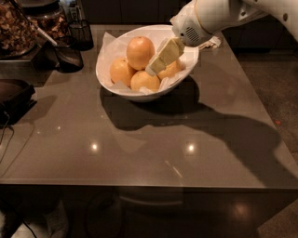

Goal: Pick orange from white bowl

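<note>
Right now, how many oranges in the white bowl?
4 oranges in the white bowl: top one, left one, front one, right one partly behind the gripper, which reaches into the bowl. Others may hide underneath.

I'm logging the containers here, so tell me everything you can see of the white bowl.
The white bowl is glossy, deep and rounded, with a slanted rim. It stands upright on the grey table, near the far edge. It is lined with white paper, and four oranges lie heaped inside. The tool reaches in over the right rim, above the oranges.

The arm [219, 14] reaches in from the upper right, its end effector [154, 69] angled down-left.
</note>
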Robot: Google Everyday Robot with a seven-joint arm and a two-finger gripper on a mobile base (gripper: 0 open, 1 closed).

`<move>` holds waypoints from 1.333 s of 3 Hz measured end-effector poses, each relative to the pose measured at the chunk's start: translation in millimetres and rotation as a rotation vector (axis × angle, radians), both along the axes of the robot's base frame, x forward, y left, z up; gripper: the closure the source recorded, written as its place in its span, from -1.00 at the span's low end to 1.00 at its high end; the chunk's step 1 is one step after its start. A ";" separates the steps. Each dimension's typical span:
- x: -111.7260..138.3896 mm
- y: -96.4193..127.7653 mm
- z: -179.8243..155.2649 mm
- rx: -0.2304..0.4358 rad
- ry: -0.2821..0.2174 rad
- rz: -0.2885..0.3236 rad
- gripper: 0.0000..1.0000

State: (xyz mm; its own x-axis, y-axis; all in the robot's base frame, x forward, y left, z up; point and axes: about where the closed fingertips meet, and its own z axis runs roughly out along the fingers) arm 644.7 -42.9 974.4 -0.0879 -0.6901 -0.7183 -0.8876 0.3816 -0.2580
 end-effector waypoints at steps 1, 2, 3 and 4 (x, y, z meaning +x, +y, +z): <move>8.8 10.8 -3.5 0.029 0.023 0.020 -1.00; 15.6 20.3 -7.8 0.042 0.048 0.044 -0.90; 21.3 28.7 -10.3 0.046 0.065 0.067 -0.84; 26.4 35.3 -12.2 0.050 0.077 0.084 -0.82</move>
State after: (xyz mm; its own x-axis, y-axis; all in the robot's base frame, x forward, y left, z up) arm 671.1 -7.6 962.1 -0.0875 -0.6611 -0.7452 -0.9334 0.3156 -0.1704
